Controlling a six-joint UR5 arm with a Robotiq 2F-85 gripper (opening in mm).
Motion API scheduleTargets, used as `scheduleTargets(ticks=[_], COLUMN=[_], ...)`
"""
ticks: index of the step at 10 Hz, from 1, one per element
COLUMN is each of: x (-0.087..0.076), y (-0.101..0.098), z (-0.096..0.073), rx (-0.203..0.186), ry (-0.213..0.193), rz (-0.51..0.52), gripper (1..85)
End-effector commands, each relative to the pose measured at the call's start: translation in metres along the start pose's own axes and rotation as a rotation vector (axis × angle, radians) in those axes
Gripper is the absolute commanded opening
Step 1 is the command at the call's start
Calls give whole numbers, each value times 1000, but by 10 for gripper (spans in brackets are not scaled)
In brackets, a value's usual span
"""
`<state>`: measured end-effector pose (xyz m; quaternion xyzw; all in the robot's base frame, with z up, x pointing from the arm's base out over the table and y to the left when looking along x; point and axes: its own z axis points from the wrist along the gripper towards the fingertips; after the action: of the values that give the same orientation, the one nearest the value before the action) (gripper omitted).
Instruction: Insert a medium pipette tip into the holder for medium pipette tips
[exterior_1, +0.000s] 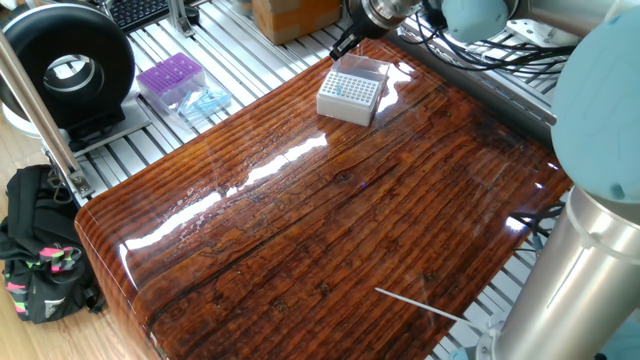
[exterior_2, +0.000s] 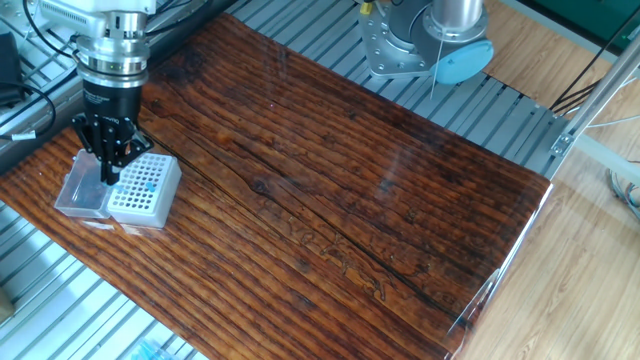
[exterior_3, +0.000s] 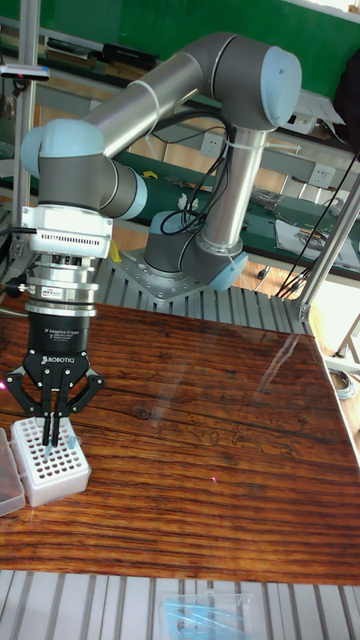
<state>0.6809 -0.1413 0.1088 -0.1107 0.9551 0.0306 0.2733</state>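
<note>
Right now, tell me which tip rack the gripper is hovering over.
The white rack on the wooden table, under the gripper; the purple rack and pale blue rack sit off it.

Purple rack (exterior_1: 170, 79), black bag (exterior_1: 40, 250), thin white stick (exterior_1: 420, 303).

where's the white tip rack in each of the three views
One fixed view: the white tip rack sits top centre, near the table's far edge.
The other fixed view: far left, beside the table's left edge.
Tall fixed view: lower left corner.
Shared landmark: the gripper hangs right over the rack in every view.
</note>
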Motion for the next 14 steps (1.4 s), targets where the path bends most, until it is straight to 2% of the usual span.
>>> scheduleTargets(ticks=[1,9,10,14], x=[-1,4,5,6], y=[-1,-2,-1,1], z=[0,6,6,5], rx=[-5,-3,-5,-16], ry=[-5,2,4,9], rz=[11,6,-1,-16], gripper=[60,70,110,180])
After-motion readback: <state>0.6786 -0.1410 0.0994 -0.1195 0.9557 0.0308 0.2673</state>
